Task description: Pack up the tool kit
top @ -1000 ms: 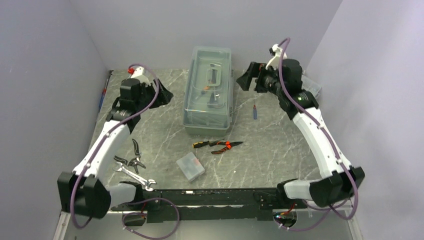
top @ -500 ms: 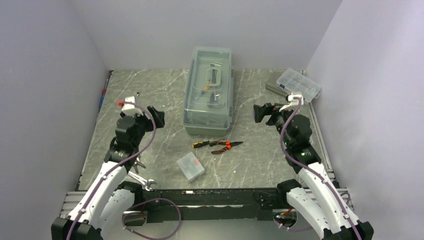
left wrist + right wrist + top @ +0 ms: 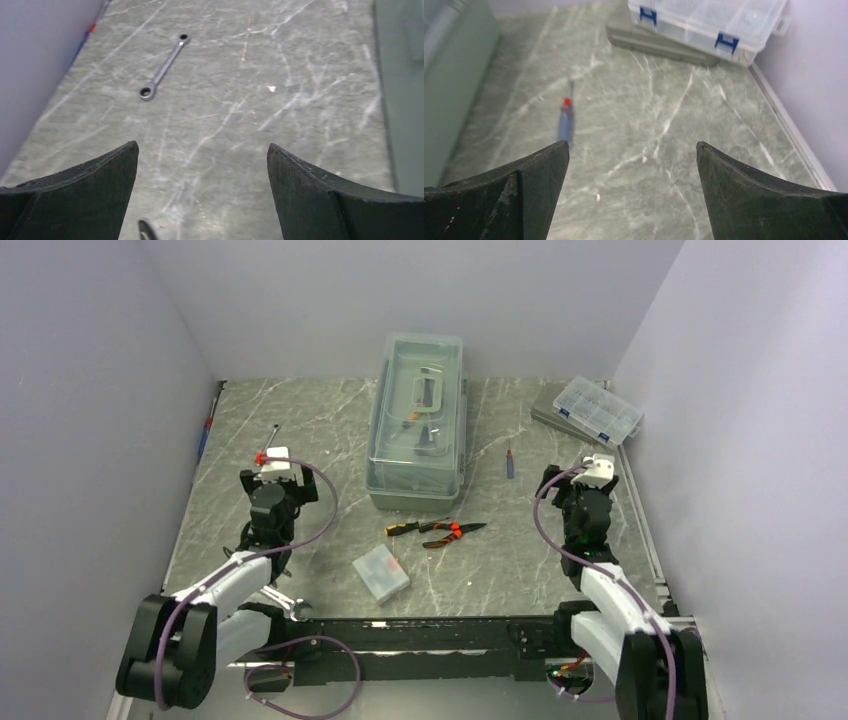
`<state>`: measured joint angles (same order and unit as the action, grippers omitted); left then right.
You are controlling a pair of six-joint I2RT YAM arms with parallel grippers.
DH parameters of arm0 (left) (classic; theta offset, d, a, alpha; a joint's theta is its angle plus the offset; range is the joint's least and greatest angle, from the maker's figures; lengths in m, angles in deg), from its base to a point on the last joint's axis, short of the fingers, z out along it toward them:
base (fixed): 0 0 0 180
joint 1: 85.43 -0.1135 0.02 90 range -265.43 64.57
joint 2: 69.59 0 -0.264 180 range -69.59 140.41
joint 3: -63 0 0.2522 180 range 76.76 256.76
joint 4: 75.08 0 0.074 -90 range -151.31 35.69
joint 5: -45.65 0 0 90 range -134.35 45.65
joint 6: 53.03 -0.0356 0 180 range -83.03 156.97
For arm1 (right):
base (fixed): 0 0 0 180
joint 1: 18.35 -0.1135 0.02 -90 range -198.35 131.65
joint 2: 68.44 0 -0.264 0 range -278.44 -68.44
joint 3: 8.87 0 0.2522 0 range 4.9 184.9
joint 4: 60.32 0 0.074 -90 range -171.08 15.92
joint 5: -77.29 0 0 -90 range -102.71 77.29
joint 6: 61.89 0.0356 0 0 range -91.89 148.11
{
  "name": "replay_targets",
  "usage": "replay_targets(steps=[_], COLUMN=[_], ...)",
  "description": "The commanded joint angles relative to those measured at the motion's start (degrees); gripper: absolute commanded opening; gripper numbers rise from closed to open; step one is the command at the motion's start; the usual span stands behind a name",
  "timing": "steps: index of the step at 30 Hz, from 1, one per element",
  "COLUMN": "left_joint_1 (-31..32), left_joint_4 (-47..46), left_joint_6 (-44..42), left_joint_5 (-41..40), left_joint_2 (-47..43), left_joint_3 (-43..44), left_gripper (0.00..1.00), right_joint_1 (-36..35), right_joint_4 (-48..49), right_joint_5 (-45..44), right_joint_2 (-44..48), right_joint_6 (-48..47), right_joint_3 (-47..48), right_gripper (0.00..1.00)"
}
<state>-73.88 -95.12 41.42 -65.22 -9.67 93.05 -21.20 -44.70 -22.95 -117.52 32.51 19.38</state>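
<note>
The grey toolbox [image 3: 416,420] with its clear lid down stands at the back middle of the table. Orange-and-black pliers [image 3: 437,530] and a small clear case [image 3: 381,573] lie in front of it. A blue screwdriver [image 3: 509,462] lies right of the box and also shows in the right wrist view [image 3: 565,123]. A small ring wrench [image 3: 276,430] shows in the left wrist view [image 3: 162,75]. My left gripper [image 3: 270,482] [image 3: 202,150] is open and empty, low over the table. My right gripper [image 3: 583,492] [image 3: 632,150] is open and empty too.
A clear organizer box [image 3: 597,408] [image 3: 709,22] rests on a grey tray at the back right. A combination wrench [image 3: 285,602] and pruners, partly hidden by the left arm, lie at the front left. A red-and-blue screwdriver [image 3: 205,430] lies along the left wall.
Both arms have pulled back from beside the toolbox toward their bases and folded low. The organizer box, hidden by the right arm a second ago, is in view.
</note>
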Motion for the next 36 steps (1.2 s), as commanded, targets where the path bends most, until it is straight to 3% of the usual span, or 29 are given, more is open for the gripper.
replay_targets(steps=[1, 5, 6, 8, 10, 13, 14, 16, 20, 21, 23, 27, 36], left_joint_1=[-2.33, -6.39, -6.99, -8.79, -9.38, -9.45, -9.57, -10.1, -16.03, -16.66, -16.22, -15.49, -15.13], left_joint_4=[-12.61, -17.94, -13.28, -16.37, -14.47, -14.08, -13.43, -13.54, -29.0, -26.68, -21.71, -27.2, -24.75], left_joint_6=[-9.72, -12.11, -11.7, -12.24, -11.75, -12.36, -11.92, -9.31, -4.92, -5.1, -6.04, -8.38, -9.02], left_joint_5=[1.83, 4.27, 5.7, 10.28, 11.04, 13.92, 13.33, 11.32, 16.77, 19.45, 20.21, 22.69, 23.5], left_joint_2=[2.06, 4.52, 3.97, 5.32, 5.56, 4.29, 3.25, 2.28, 14.57, 16.42, 15.66, 17.33, 16.99], left_joint_3=[0.12, -0.89, 0.57, 0.76, 1.84, 0.56, -0.07, -1.98, -5.79, -3.75, -1.88, -3.49, -2.6], left_gripper=[0.99, 0.99, 0.99, 0.96, 0.95, 0.92, 0.93, 0.99, 0.95, 0.93, 0.99, 0.99, 0.99], right_joint_1=[1.89, 2.56, 2.6, 2.61, 2.59, 2.6, 2.59, 2.6, 2.59, 2.6, 2.59, 2.6, 2.58], right_joint_4=[21.8, 43.02, 46.63, 50.93, 38.4, 33.28, 36.53, 33.5, 34.7, 35.83, 34.69, 35.65, 35.22], right_joint_5=[2.09, -2.18, -2.18, -2.32, -1.64, -2.55, -2.7, -2.85, -3.07, -3.01, -2.9, -2.93, -2.9], right_joint_2=[-12.93, -28.33, -31.38, -36.16, -34.57, -35.18, -36.16, -35.16, -35.44, -35.96, -35.53, -35.91, -35.68], right_joint_6=[-1.97, -0.92, -0.77, -1.55, -0.37, -0.49, -1.2, -0.6, -1.12, -1.42, -1.15, -1.41, -1.29], right_joint_3=[-3.42, -7.88, -8.44, -7.9, -3.65, -0.26, -0.71, -0.31, -0.47, -0.57, -0.34, -0.51, -0.49], right_gripper=[0.99, 0.99, 0.99, 0.99, 0.99, 1.0, 1.0, 1.0, 1.0, 1.0, 1.0, 1.0, 1.0])
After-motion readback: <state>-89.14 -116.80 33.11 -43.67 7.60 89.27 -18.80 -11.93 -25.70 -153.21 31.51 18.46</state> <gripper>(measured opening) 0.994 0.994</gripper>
